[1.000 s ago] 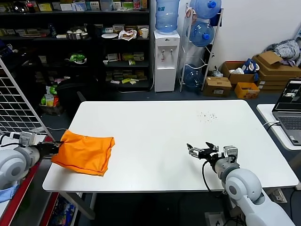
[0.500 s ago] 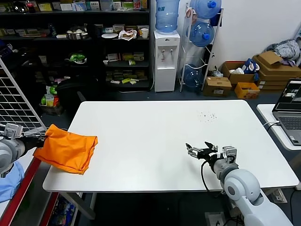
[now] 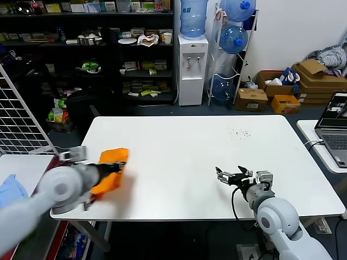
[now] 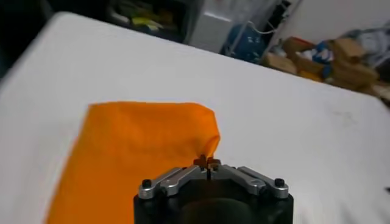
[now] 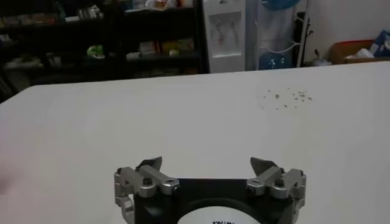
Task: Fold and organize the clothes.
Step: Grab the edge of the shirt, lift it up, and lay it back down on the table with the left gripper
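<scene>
The orange T-shirt (image 3: 115,158) lies bunched and folded near the left front corner of the white table (image 3: 190,146), partly hidden behind my left forearm. My left gripper (image 3: 117,167) is shut on an edge of it. In the left wrist view the closed fingertips (image 4: 207,162) pinch a raised corner of the T-shirt (image 4: 134,146), which spreads flat beyond them. No lettering shows. My right gripper (image 3: 230,174) rests low over the table's front right part, open and empty; the right wrist view shows the right gripper (image 5: 207,164) over bare table.
A light blue cloth (image 3: 11,188) lies on a white surface left of the table, beside a wire grid rack (image 3: 21,119). Small crumbs (image 3: 238,133) dot the far right of the table. A laptop (image 3: 336,116) stands on a side table at right.
My left arm first dragged the T-shirt left past the table edge, then swung back right; the shirt now sits farther in on the table and more bunched. The right arm stayed put.
</scene>
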